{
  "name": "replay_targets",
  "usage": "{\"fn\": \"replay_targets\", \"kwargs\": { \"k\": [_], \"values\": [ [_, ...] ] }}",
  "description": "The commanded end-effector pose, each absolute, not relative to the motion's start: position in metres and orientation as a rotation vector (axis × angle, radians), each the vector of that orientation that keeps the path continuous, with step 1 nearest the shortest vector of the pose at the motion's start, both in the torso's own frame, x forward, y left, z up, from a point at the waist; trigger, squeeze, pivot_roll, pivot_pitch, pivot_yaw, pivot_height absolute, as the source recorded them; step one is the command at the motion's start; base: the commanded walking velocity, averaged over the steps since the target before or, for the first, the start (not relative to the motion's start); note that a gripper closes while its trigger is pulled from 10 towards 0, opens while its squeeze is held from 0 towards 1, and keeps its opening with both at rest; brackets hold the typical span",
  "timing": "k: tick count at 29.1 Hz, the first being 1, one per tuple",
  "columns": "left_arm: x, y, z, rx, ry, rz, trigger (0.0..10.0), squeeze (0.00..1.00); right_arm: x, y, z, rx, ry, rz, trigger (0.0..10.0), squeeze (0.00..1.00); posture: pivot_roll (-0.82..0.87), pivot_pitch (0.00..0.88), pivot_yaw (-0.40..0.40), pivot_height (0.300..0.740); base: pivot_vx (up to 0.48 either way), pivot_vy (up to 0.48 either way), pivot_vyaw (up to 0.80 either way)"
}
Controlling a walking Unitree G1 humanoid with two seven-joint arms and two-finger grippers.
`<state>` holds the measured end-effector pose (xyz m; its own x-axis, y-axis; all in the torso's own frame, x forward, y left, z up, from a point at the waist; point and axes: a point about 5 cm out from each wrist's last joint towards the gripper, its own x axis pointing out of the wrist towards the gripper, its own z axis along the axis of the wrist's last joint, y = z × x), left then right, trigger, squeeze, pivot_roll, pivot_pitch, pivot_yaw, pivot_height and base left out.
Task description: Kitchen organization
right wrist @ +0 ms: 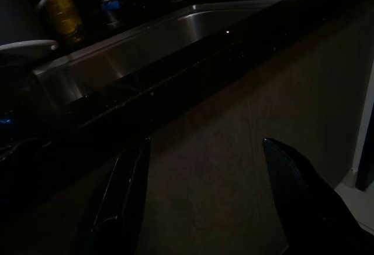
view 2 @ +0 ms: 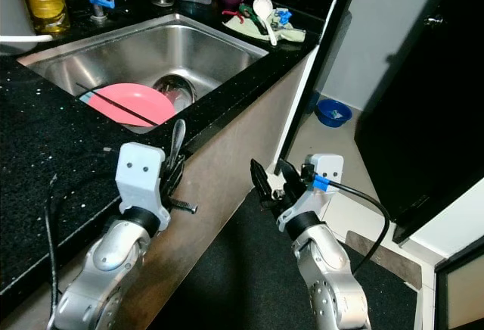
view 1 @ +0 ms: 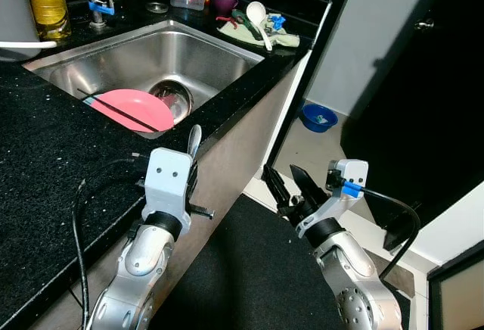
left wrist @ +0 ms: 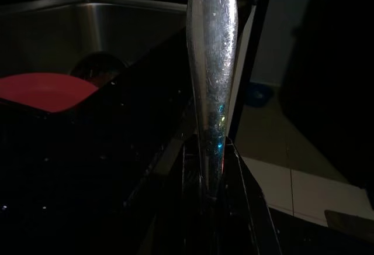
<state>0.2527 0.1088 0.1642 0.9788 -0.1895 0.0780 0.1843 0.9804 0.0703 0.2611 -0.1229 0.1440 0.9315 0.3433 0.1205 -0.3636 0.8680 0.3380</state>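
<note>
Left wrist view: my left gripper (view 1: 192, 165) fingers clench a metal spoon (left wrist: 211, 73) by one end, over the black bench (view 1: 45, 141) edge beside the sink (view 1: 219, 50). It may slip and fall. Right gripper (view 1: 291, 188) hangs spread, empty.
</note>
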Motion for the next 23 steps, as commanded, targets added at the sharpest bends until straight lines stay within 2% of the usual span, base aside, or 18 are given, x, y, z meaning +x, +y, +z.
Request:
{"fn": "replay_targets", "kwargs": {
  "k": [1,23],
  "values": [
    [0.2525,0.1047,0.1629,0.058,-0.087,-0.202,10.0,0.0,0.261,-0.1276,0.142,0.352,-0.058,0.35,10.0,0.0,0.04,0.0,-0.177,0.74,0.0,0.0,0.0],
    [0.2524,0.1066,0.163,0.061,-0.095,-0.208,10.0,0.0,0.2602,-0.1235,0.1424,0.352,-0.058,0.361,10.0,0.0,0.03,0.0,-0.16,0.74,0.0,0.0,0.0]
  ]
}}
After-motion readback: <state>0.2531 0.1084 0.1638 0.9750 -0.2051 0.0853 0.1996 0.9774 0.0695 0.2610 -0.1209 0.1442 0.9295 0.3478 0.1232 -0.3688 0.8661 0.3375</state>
